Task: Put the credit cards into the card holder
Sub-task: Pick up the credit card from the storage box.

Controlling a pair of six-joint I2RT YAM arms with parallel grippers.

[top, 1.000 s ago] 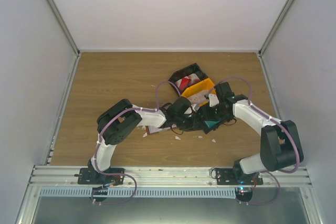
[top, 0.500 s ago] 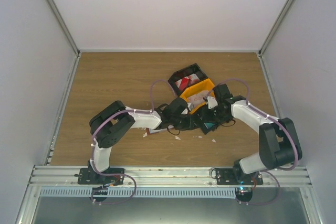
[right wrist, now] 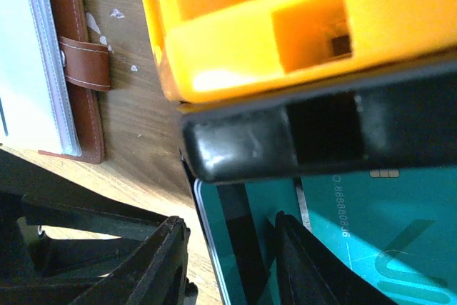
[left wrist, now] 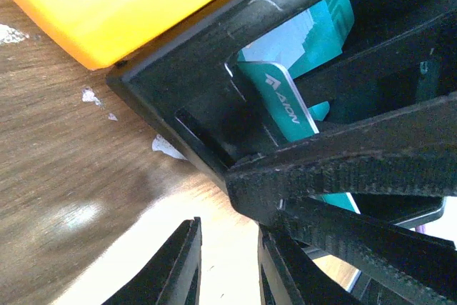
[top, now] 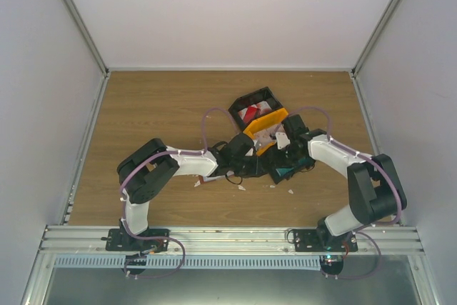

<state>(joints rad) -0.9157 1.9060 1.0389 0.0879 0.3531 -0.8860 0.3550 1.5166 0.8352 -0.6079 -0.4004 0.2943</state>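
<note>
Teal credit cards (left wrist: 285,98) stand and lie in a black bin (left wrist: 178,91). My left gripper (left wrist: 228,266) is low at that bin's outer corner, open a little, with only bright table between its fingers. My right gripper (right wrist: 228,262) is open and straddles the same bin's wall: one finger is outside and the other is inside, over the teal cards (right wrist: 371,233). The brown card holder (right wrist: 78,69) lies open on the table beyond, its snap tab showing. A red-and-white card (top: 250,113) lies in the far black bin, and a pale card (top: 265,132) lies in the orange bin.
The orange bin (top: 270,121) rests tilted between the two black bins (top: 257,98), right above my right gripper (top: 283,148). Small white scraps (left wrist: 168,146) are scattered on the wood near the bins. My left gripper (top: 251,166) and both forearms crowd the cluster.
My right gripper's jaws have widened and it has shifted slightly down and left at the bin. The left arm's elbow has swung out to the left, and the orange bin has shifted a little.
</note>
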